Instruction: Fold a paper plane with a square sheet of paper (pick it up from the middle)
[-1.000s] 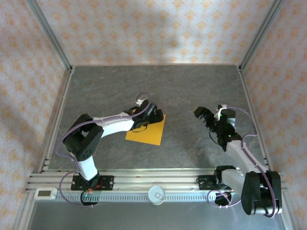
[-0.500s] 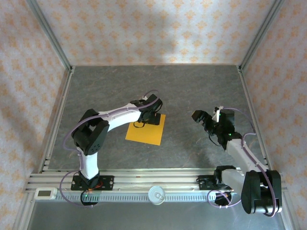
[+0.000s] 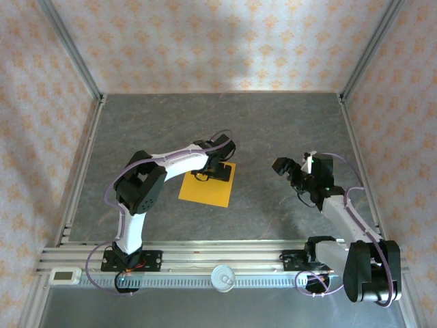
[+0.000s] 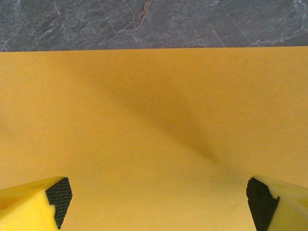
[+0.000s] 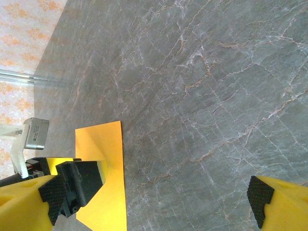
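The square sheet of paper (image 3: 205,191) lies flat near the middle of the grey marbled bench (image 3: 273,123), slightly toward seven o'clock. The left claw (image 3: 217,169) hangs over its one-o'clock corner, spread wide and empty. The right claw (image 3: 292,174), likewise spread, hovers well apart at three o'clock. Orange-patterned walls (image 3: 225,41) enclose the bench.

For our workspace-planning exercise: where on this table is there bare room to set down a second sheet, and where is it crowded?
Bare: the far strip of table along the back wall; the gap between orange sheet and right arm. Crowded: the middle left, where the left arm covers the sheet's far edge.
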Available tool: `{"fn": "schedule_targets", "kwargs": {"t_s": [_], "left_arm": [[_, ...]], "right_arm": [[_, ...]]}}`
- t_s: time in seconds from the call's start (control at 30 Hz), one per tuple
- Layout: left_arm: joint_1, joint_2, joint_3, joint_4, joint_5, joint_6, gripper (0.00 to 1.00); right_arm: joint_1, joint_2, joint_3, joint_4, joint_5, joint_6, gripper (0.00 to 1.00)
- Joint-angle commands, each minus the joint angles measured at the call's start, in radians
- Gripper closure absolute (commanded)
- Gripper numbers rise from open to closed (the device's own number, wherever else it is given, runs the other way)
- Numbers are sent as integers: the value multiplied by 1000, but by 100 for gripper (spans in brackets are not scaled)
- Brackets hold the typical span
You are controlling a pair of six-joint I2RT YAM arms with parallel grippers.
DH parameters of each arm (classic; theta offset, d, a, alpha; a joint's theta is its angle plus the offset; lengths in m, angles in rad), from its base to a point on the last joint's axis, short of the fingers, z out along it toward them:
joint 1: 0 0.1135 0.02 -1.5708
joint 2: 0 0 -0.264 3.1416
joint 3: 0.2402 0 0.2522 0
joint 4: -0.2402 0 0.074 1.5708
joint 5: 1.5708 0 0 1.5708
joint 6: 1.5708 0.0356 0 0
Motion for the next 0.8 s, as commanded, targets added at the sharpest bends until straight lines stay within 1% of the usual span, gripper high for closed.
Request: {"fn": "schedule_targets", "kwargs": {"t_s": [0.0,0.3,0.57,0.77], "left_arm": [[8,9,13,-54,13,2,2],[18,-20,-37,-42,31,-12,2],[20,2,-62,-17,66,-13,2],[20,22,-119,26,94,-10,2]], "right_arm": [[-3,3,36,-31,-12,-23,0],[-3,5,49,-52,-13,-30,0],[-3,2,53,-67,-13,-34,0],[-3,0,47,-87,1,-35,0]]}}
